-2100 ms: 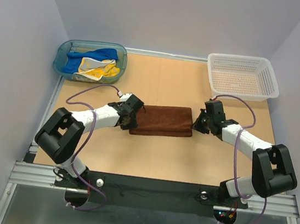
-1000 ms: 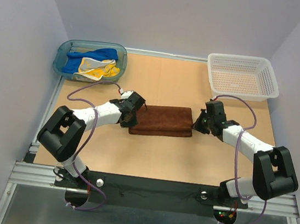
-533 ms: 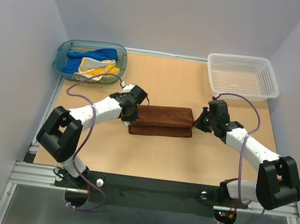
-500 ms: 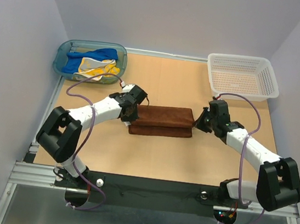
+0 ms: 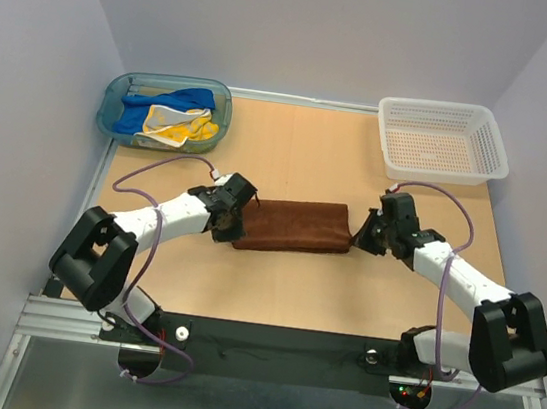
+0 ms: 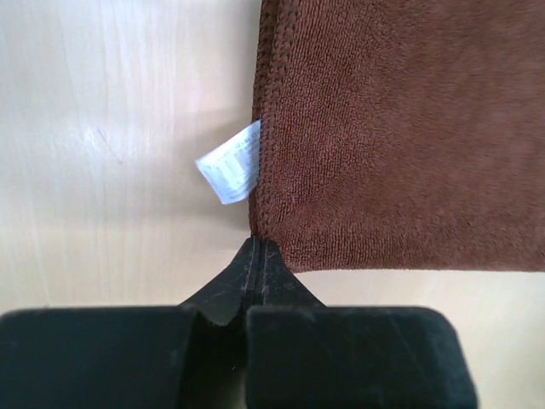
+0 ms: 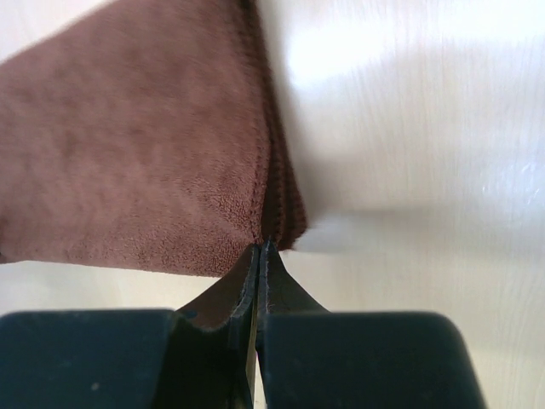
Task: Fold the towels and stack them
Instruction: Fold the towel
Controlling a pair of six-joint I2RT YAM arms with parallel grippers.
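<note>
We have the rust-brown towel [image 5: 296, 226] lying folded, nearer our bases than the teal tub [image 5: 108, 107] and off to its right, with its long axis running left to right between the arms. The left gripper [image 6: 258, 256] is pinched closed on the towel's near left corner and the right gripper [image 7: 260, 256] on its near right corner, so each end sits at its own arm's fingertips.
</note>
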